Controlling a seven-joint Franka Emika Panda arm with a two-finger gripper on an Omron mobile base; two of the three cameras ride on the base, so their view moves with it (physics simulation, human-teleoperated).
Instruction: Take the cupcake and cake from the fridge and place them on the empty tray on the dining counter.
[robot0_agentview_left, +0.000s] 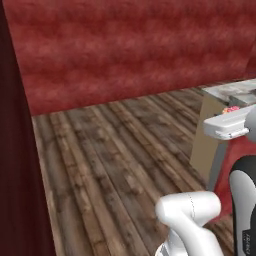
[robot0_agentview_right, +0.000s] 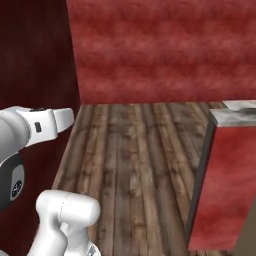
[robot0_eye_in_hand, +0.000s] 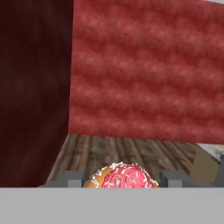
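Pink-red frosting flecked with white sprinkles crowns the small cupcake sitting between the gripper's two grey fingertips, which stand partly closed against its sides, holding it; in the left base view the cupcake shows above the white hand; beyond lie the brown wooden plank floor, the red textured wall, and the veined marble dining counter on its red-sided base.
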